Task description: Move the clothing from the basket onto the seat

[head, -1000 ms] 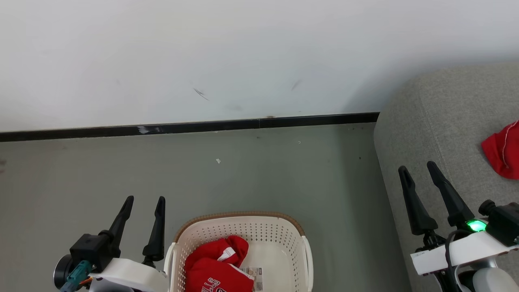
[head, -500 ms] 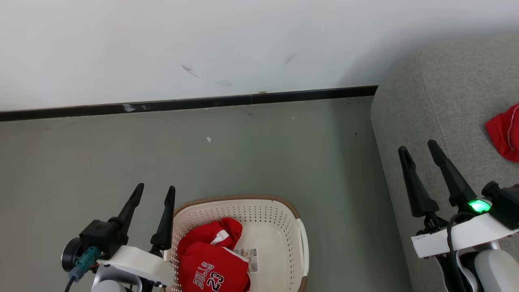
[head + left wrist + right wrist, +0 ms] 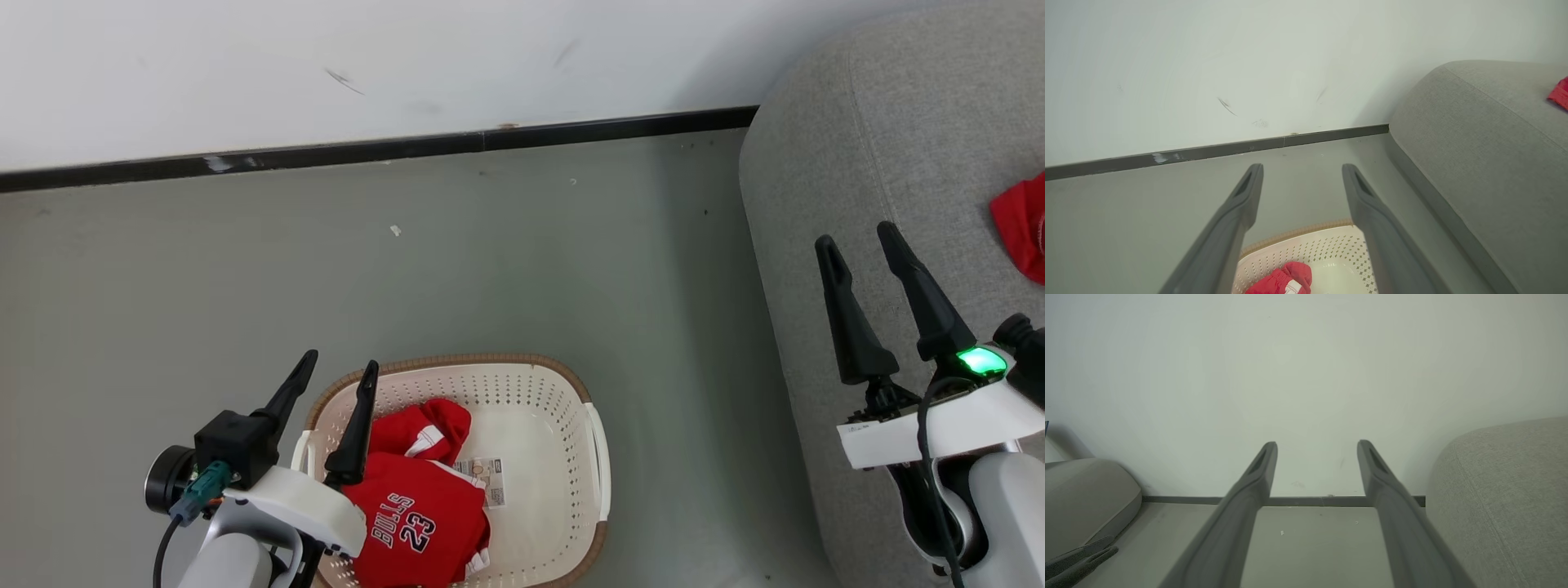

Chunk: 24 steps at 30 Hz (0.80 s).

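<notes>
A cream basket (image 3: 571, 384) with a brown rim stands on the floor at the bottom centre. In it lies red clothing (image 3: 420, 518) with a white 23. My left gripper (image 3: 340, 364) is open over the basket's left rim, nothing between its fingers. My right gripper (image 3: 857, 233) is open above the left edge of the grey seat (image 3: 898, 147), holding nothing. Another red garment (image 3: 1020, 224) lies on the seat at the right edge. The left wrist view has the open gripper (image 3: 1302, 167) above the basket (image 3: 1327, 245), a bit of red clothing (image 3: 1286, 277) below, and the seat (image 3: 1486, 134).
A white wall with a black skirting board (image 3: 367, 151) runs across the back. Grey floor (image 3: 490, 261) lies between wall and basket. In the right wrist view the open gripper (image 3: 1316, 445) faces the wall, with a grey rounded object (image 3: 1086, 494) at the left.
The head camera has tilted down, so the whole picture has shifted up and more of the basket shows. My left gripper now reaches over the basket's left rim.
</notes>
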{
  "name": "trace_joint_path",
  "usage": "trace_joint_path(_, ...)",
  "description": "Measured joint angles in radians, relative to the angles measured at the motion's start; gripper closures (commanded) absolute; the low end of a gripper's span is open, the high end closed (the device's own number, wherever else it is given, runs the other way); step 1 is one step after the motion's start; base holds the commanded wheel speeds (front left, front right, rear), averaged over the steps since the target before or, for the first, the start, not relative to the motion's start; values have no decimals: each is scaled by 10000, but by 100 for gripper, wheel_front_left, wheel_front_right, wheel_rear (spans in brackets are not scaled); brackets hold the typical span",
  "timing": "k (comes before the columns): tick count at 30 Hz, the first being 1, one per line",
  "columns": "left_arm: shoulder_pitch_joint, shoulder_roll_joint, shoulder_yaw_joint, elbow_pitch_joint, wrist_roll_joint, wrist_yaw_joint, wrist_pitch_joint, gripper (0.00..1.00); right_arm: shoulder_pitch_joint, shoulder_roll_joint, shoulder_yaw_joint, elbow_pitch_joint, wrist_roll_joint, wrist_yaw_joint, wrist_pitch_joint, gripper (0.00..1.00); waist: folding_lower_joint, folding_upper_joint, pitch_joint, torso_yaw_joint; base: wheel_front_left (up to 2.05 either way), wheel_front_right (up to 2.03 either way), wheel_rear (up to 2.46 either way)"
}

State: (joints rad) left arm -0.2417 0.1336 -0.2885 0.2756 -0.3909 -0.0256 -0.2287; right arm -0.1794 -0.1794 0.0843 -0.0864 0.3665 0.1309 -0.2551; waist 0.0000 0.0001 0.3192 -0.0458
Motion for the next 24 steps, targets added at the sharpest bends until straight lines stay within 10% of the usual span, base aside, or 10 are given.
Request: trace_joint_path(24,-1642,-36,-456,2717,102,-403,957,0,-1631,-115,40,-403,128,0,0,0,0,0,2096,-739,0,0,0)
